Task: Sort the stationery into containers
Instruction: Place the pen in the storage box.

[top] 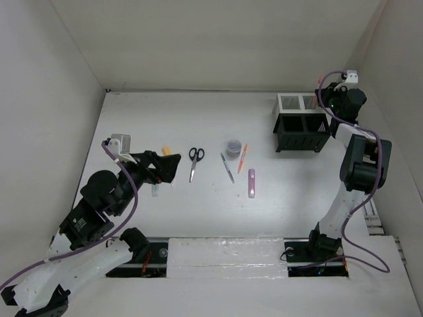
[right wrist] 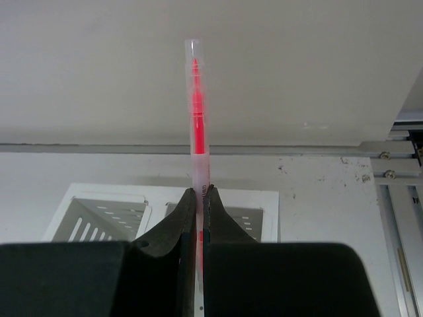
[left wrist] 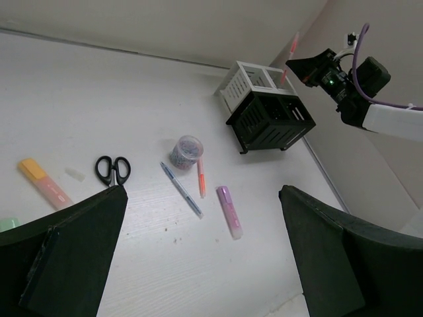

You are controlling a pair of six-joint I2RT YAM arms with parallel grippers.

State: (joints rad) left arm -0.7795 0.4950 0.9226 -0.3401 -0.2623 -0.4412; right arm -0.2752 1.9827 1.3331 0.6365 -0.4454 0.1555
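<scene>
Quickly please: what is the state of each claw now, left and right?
Left claw: open, holding nothing.
Right claw: closed on a red pen.

Bare table (left wrist: 198, 271) lies free between the wide-spread fingers of the left pincer (left wrist: 203, 195); just ahead of it the scissors (left wrist: 112, 170), a grey pen (left wrist: 182, 190), an orange pen (left wrist: 201, 177), a small round tub (left wrist: 186, 152) and the purple highlighter (left wrist: 229, 211) lie in a loose row with gaps between; the orange highlighter (left wrist: 45, 183) lies off its left finger. Below the right pincer (right wrist: 198, 224), clamped on a red pen (right wrist: 196, 112), the white mesh box (right wrist: 106, 191) stands open-topped; the back wall (right wrist: 297, 66) rises close beyond.
</scene>
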